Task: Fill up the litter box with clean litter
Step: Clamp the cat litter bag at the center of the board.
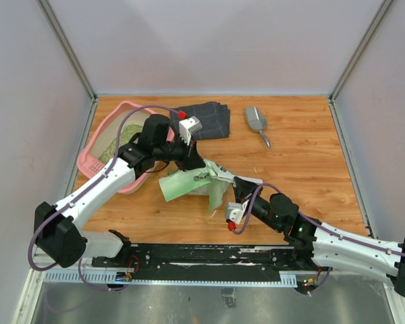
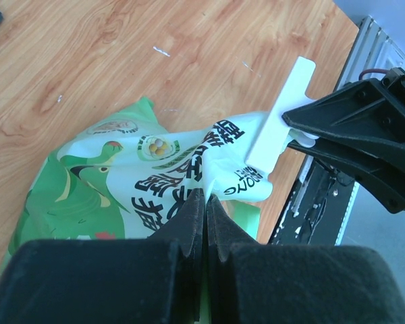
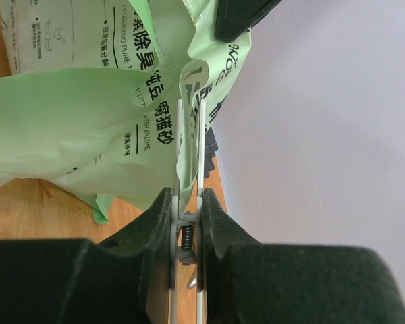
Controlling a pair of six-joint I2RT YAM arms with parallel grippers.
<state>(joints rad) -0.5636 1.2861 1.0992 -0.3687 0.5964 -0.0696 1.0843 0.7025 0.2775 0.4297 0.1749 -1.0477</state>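
My left gripper (image 2: 204, 196) was closed tight on the bag (image 2: 94, 189), its 2 fingers pinching a crumpled fold of the green-and-white film near the printed top edge. The bag hung from that pinch above the table (image 1: 304, 162), in front of the box and near the middle of the board, its lower end trailing toward the wood.

My right gripper (image 3: 187, 196) had narrowed onto the clip (image 2: 277, 128), a white plastic clip with a small spring. Its fingers pressed the clip's handle end from both sides. A fold of the bag's edge lay between the clip's 2 long arms. From my left wrist, the clip stuck out as a flat white bar from between the right fingers, its far end beside the bag's top. The 2 grippers sat close together on the same stretch of film, the right just nearer the arm bases.

The box (image 1: 88, 158) stood at the far left corner of the table, partly hidden by my left arm. Litter (image 1: 115, 138) showed inside it as a greenish grainy layer; I could not tell how deep. Whether any litter was in the bag I could not tell either.

A dark folded cloth (image 1: 206, 120) lay behind my left wrist, and a grey scoop (image 1: 255, 120) lay just right of it, apart from it.
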